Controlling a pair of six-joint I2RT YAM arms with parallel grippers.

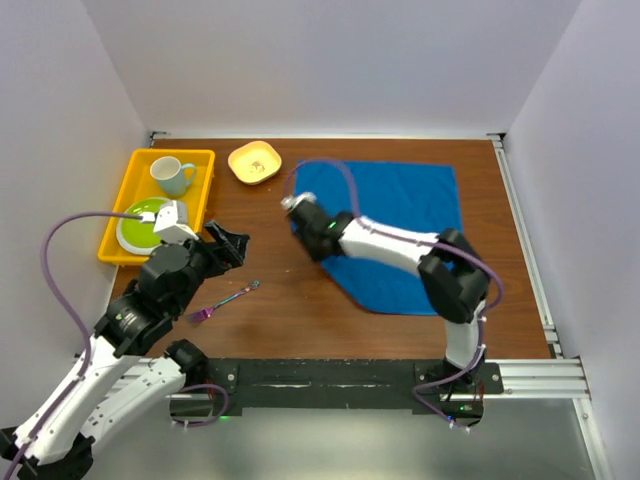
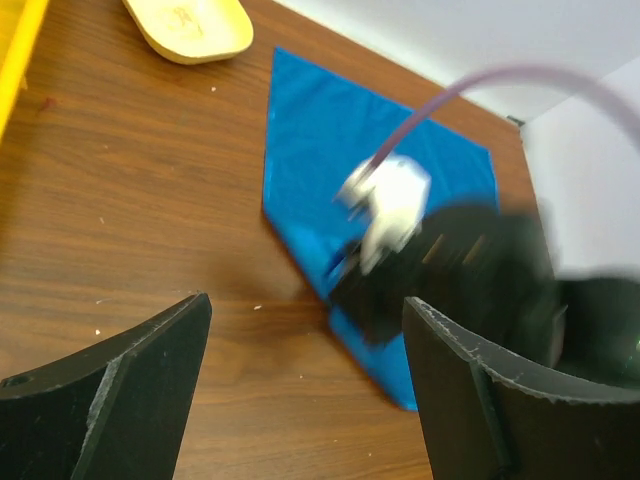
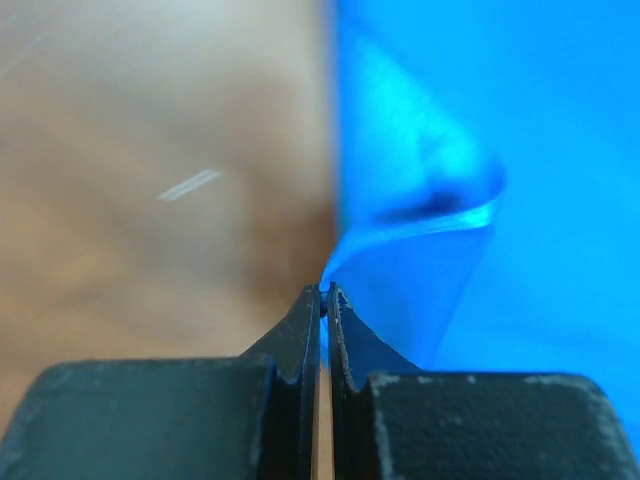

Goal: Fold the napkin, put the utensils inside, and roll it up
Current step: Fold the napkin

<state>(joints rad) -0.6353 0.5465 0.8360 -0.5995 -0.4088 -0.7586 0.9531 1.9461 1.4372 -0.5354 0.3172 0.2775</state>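
Your top camera overlooks the tabletop [image 1: 300,300]; left wrist sees the napkin [image 2: 310,140] from afar, right wrist up close.

No legible text, labels, brand names or numbers in any view. Yellow dish [image 1: 254,162] carries a small dark mark at its centre (too small and blurred to read, from above or from the left wrist).

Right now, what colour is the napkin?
Plain royal blue napkin, clearest in the top external view.

Bright, even light, soft shadows; right arm [image 2: 450,270] motion-blurred; napkin [image 3: 540,110] beyond the right tool [image 3: 325,292] out of focus.
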